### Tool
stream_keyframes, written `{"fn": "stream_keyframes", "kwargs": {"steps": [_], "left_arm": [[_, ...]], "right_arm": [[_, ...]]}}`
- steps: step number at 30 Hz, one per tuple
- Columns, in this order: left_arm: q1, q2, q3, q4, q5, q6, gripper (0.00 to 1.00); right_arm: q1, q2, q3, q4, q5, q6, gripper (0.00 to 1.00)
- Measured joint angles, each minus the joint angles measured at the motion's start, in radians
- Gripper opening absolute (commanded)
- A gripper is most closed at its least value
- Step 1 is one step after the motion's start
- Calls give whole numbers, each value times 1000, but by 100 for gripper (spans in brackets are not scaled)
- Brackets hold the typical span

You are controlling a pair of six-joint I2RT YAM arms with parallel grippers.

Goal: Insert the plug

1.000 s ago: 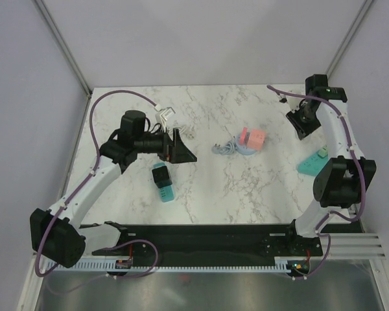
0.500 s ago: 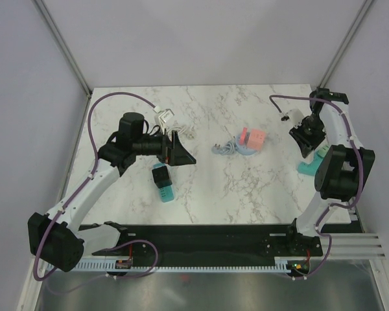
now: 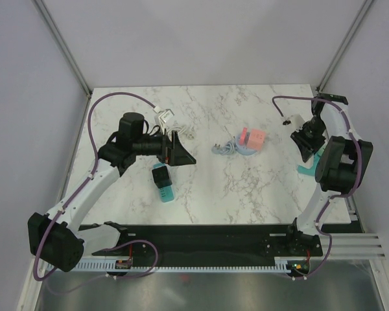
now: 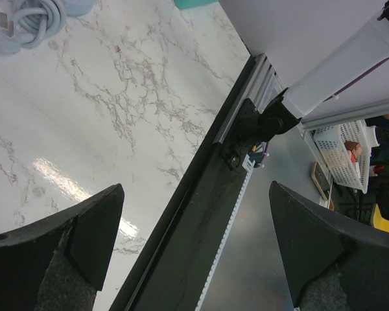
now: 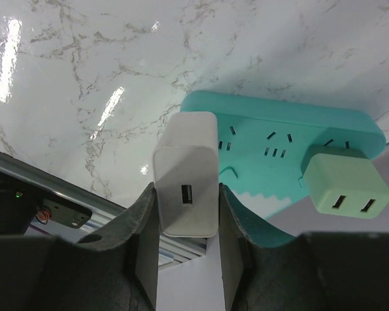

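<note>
While the left gripper [image 3: 178, 150] hangs with jaws spread wide and empty over the white marbled bench [image 3: 246, 188], the work sits at the far right. The right gripper [image 5: 186, 194] is clamped on the white rectangular USB charger plug [image 5: 185, 175], poised over the long teal power strip [image 5: 279, 139]. Judged step: alignment. The next move calls for squaring the prongs over a free socket beside the pale green adapter [image 5: 340, 184], then pressing in.
</note>
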Motion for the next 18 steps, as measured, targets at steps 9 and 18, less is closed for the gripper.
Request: {"fn": "stream_keyframes", "kwargs": {"steps": [9, 18], "left_arm": [[-1, 0, 0, 0, 3, 0, 100], [-6, 0, 0, 0, 14, 0, 100]], "right_arm": [[-7, 50, 35, 2, -3, -1, 0], [-46, 50, 37, 0, -13, -1, 0]]}}
